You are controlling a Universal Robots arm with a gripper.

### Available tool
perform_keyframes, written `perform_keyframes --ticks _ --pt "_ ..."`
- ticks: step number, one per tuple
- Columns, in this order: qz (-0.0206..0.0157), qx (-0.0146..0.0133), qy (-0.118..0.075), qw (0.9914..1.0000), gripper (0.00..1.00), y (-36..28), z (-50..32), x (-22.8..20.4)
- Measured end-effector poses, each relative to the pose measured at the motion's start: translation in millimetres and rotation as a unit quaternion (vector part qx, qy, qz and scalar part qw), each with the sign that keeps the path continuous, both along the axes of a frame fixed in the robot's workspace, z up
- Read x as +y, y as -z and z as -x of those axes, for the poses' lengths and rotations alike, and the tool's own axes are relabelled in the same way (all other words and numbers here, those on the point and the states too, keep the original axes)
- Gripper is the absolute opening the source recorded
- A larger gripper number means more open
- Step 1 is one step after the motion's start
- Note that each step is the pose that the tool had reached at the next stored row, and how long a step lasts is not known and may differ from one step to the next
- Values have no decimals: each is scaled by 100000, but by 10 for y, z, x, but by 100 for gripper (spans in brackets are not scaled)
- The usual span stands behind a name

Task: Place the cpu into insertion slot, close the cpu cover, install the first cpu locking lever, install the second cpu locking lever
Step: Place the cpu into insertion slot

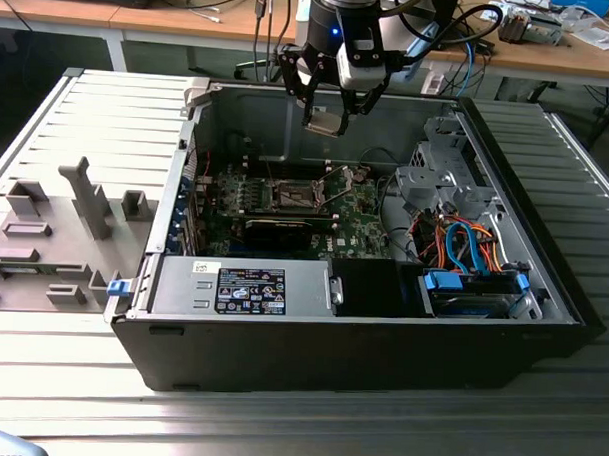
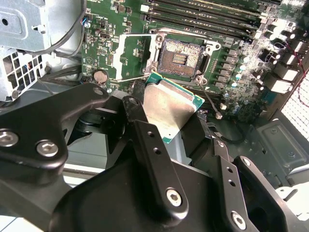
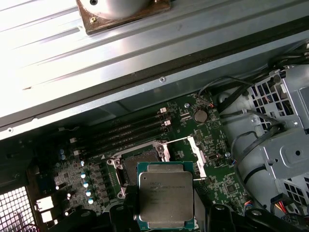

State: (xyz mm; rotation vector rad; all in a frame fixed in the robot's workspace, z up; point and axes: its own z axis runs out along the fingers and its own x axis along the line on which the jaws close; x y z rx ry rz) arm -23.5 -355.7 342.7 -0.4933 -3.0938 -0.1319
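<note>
My gripper (image 1: 326,119) hangs above the open computer case, shut on the cpu (image 1: 323,123), a flat square chip with a silver-grey top. In both wrist views the black fingers (image 2: 145,135) clamp the cpu (image 2: 169,108) (image 3: 165,194) by two opposite edges. Below it on the green motherboard lies the insertion slot (image 2: 181,57) (image 3: 137,166) (image 1: 296,196), dark in the middle and bare. The cpu is held well above the slot and touches nothing. The cpu cover (image 2: 131,57) (image 3: 193,153) stands flipped open beside the slot. A thin wire lever (image 2: 133,78) sticks out next to the cover.
A grey power supply box (image 1: 252,286) fills the case's near side. A metal drive cage (image 1: 441,178) and orange and blue cables (image 1: 464,244) sit on the exterior view's right. Long black memory slots (image 3: 130,128) run beside the socket. A grey fixture plate (image 1: 54,229) lies outside the case.
</note>
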Motion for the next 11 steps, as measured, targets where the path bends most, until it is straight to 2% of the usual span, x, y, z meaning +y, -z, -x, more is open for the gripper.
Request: perform_keyframes --ticks 11 --pt "-2 0 447 99999 55 0 0 0"
